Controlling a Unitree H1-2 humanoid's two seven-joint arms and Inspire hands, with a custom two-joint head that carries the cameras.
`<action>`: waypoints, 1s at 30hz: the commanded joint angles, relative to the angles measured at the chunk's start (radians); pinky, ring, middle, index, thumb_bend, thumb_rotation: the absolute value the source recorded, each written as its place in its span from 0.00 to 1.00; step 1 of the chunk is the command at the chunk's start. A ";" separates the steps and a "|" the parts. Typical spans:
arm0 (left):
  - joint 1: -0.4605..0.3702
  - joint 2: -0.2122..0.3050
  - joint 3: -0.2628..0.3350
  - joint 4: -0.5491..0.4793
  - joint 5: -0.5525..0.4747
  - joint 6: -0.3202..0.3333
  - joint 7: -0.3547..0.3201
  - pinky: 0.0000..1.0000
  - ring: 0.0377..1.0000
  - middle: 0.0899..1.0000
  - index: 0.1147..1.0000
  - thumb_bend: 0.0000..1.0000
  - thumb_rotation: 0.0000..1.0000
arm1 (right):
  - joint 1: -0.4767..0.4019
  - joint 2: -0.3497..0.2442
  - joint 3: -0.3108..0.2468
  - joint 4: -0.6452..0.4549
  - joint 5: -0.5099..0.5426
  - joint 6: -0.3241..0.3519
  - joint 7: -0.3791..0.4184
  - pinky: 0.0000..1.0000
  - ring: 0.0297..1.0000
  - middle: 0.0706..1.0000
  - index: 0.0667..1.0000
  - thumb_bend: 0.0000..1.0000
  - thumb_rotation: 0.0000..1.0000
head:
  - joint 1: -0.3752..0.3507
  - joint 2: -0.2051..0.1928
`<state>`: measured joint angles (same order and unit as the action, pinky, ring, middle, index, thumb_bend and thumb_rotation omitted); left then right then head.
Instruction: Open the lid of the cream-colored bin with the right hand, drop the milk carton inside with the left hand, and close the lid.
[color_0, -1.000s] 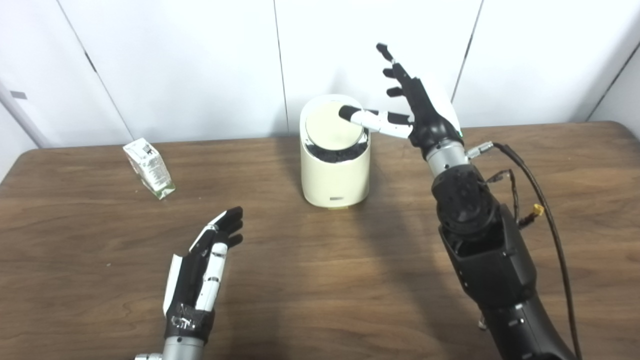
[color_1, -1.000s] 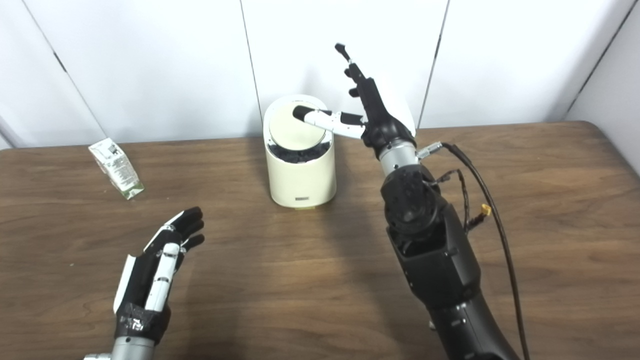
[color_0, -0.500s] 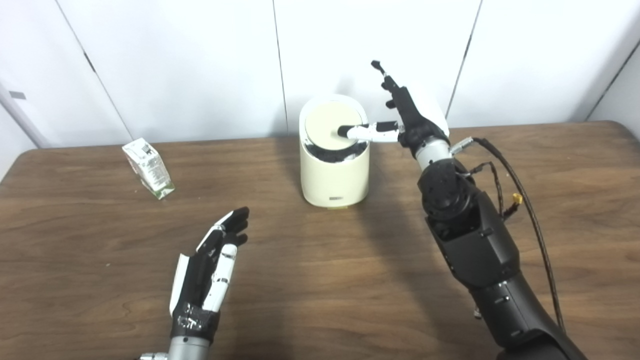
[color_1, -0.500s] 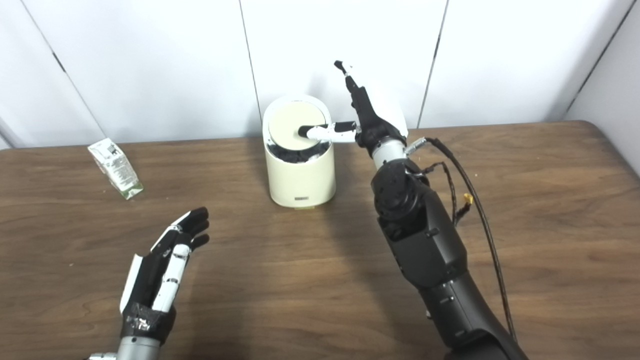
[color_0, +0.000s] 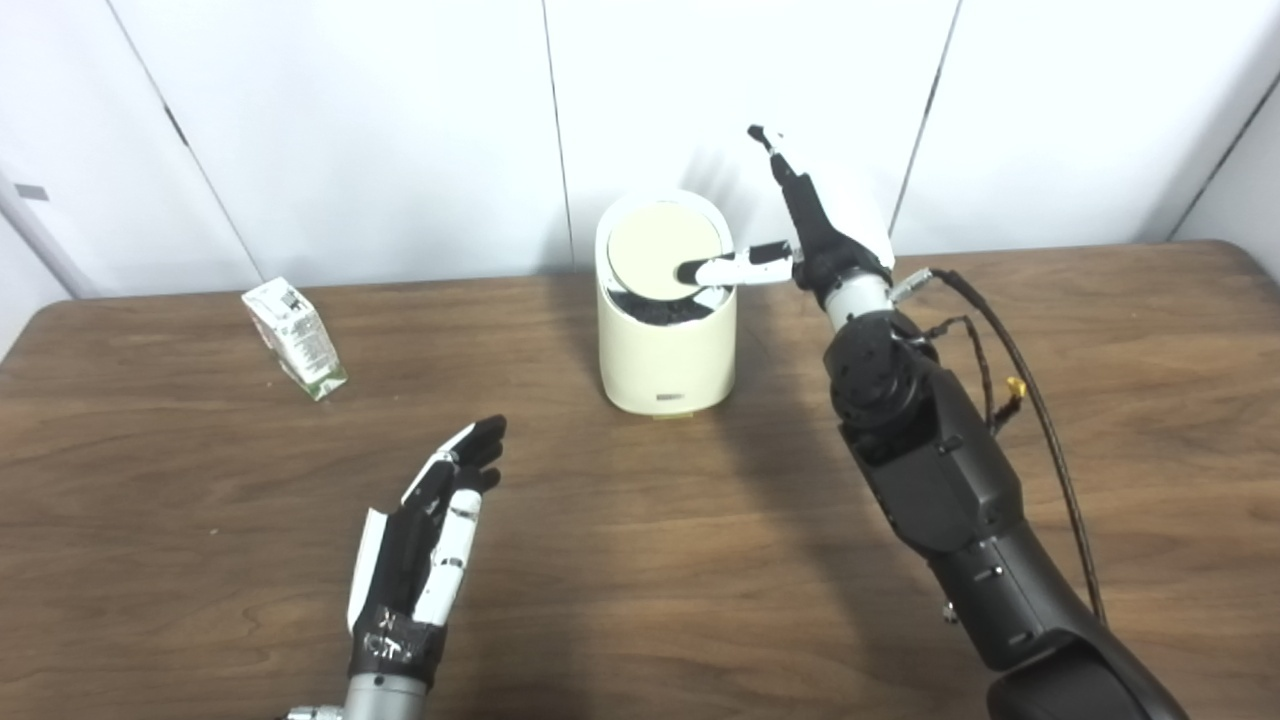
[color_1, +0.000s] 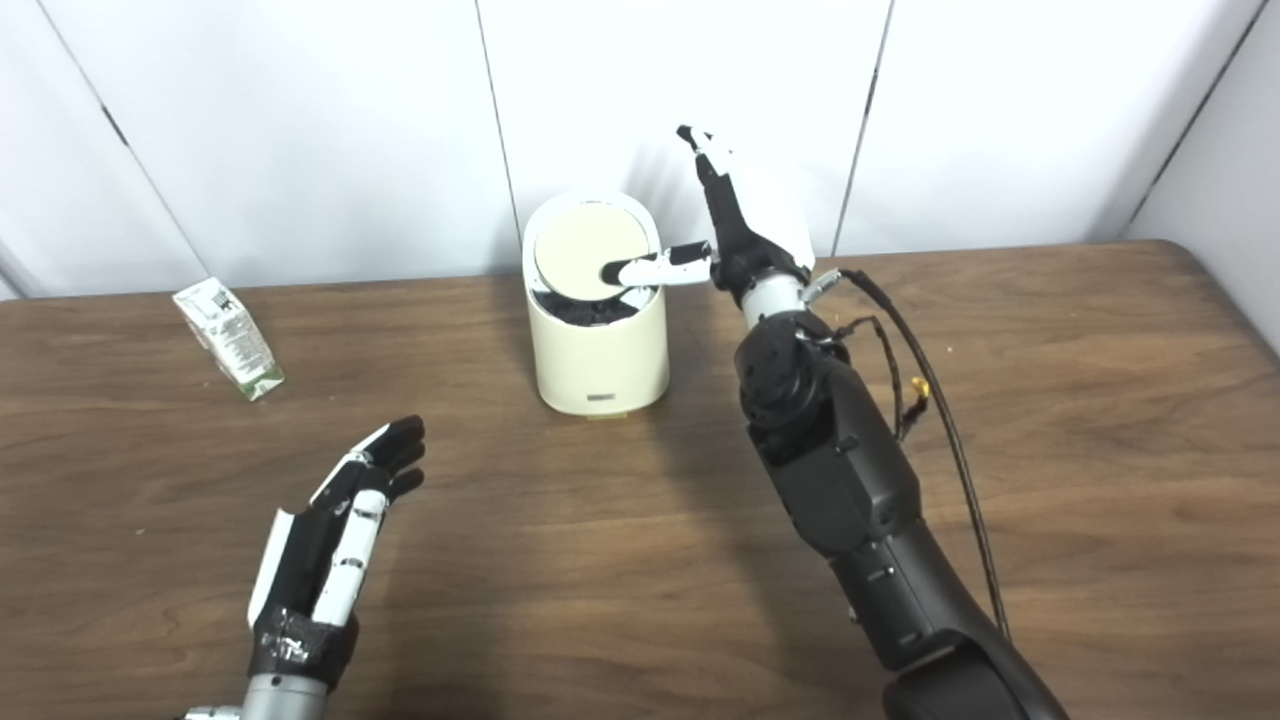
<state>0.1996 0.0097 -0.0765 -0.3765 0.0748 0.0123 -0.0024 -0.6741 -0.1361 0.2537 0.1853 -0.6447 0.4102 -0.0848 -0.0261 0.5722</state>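
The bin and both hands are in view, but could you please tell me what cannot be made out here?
- Bin interior: hidden by the closed lid in both views.
- Right hand: whether its thumb presses the lid is unclear.
- Milk carton print: too small to read.
- Left hand palm: faces away.
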 joint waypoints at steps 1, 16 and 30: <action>0.017 -0.014 -0.005 -0.017 0.008 -0.038 0.007 0.87 0.88 0.87 0.84 0.26 0.80 | -0.042 -0.005 0.021 0.011 -0.042 0.002 -0.008 0.94 0.98 0.97 0.94 0.86 0.31 | -0.002 0.002; 0.016 -0.019 -0.013 -0.015 0.013 -0.040 0.010 0.87 0.88 0.87 0.84 0.26 0.81 | -0.047 0.003 0.065 0.023 -0.099 -0.008 -0.042 0.97 1.00 0.99 0.95 0.91 0.27 | -0.001 0.000; 0.012 -0.014 -0.009 -0.006 0.010 -0.043 0.008 0.86 0.88 0.86 0.84 0.26 0.80 | -0.020 -0.007 0.060 -0.020 -0.083 -0.058 -0.033 0.97 1.00 0.99 0.96 0.82 0.78 | -0.009 -0.005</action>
<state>0.2002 0.0033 -0.0844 -0.3758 0.0843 0.0120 0.0028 -0.6500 -0.1439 0.3167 0.1940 -0.7261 0.3949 -0.1055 -0.0337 0.5660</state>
